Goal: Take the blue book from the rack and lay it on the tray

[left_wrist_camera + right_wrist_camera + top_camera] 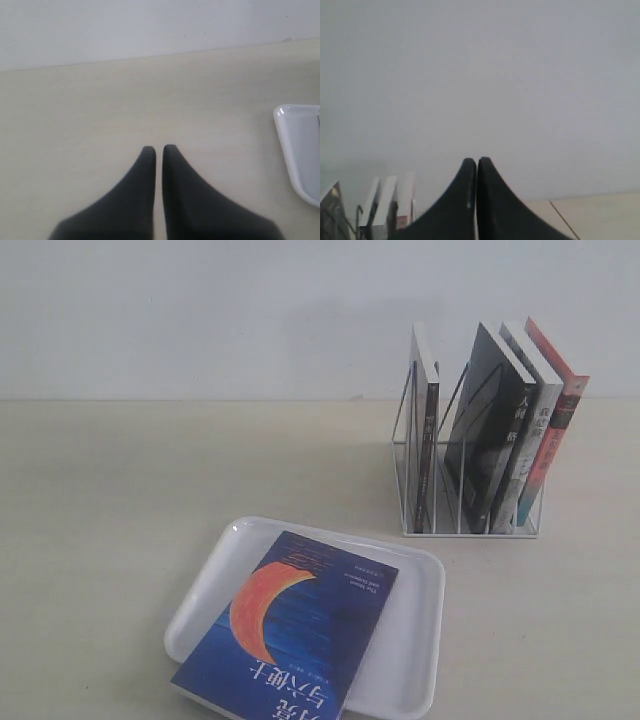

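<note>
The blue book [295,630] with its orange-red crescent lies flat, face up, on the white tray [415,640] near the front of the table; its near corner reaches over the tray's front rim. The white wire rack [420,480] stands at the back right. Neither gripper shows in the exterior view. In the left wrist view my left gripper [159,148] is shut and empty over bare table, with a corner of the tray [300,150] off to one side. My right gripper [476,161] is shut and empty, raised and facing the wall, apart from the books.
Several books stay upright in the rack: a dark one [428,430] at its left, a black one [490,430], a pale one [535,430] and a reddish one [560,420]. The book tops [390,200] show in the right wrist view. A pale wall stands behind the table.
</note>
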{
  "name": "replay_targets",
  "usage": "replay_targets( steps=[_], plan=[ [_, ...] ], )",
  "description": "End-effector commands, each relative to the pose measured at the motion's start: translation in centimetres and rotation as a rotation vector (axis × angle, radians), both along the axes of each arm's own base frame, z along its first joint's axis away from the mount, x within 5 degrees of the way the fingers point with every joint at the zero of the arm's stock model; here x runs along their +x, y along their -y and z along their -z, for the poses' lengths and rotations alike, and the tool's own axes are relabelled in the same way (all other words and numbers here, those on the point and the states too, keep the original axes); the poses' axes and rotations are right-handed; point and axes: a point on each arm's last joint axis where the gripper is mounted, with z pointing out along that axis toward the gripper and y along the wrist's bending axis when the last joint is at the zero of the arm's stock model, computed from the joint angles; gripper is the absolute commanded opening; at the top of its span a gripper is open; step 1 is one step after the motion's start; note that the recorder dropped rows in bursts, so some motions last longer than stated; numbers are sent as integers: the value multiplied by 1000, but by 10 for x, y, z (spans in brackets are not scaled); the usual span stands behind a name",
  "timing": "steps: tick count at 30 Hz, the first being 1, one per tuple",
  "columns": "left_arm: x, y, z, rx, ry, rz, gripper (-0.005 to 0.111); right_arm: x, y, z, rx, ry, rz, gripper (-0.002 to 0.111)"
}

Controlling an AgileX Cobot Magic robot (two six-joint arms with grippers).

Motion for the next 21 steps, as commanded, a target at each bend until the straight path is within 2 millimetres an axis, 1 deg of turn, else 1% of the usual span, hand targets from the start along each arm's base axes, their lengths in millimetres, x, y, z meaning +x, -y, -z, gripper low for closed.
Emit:
replay_targets(
  steps=[1, 5, 10, 15, 18, 20, 21],
  plan=[
    [0, 0, -3, -1, 22, -2, 5, -7, -11, 25, -79, 65, -101, 0],
    [0, 0, -3, -1, 22, -2, 5, -6, -15, 38, -90, 54, -138, 0],
    [0, 0, -3, -1, 22, -2, 5, -4, -23, 44, -116, 69, -222, 0],
    [0, 0, -3, -1, 22, -2, 5, -1, -23, 56, -96, 29, -223, 0],
    [0, 0, -3, -1, 22, -2, 5, 2, -23, 70, -91, -36, -214, 0],
    [0, 0, -3, -1, 22, -2, 5, 4, -24, 80, -123, -82, -220, 0],
    [0, 0, -3, -1, 22, -2, 5, 5, -24, 84, -170, -95, -222, 0]
  ],
)
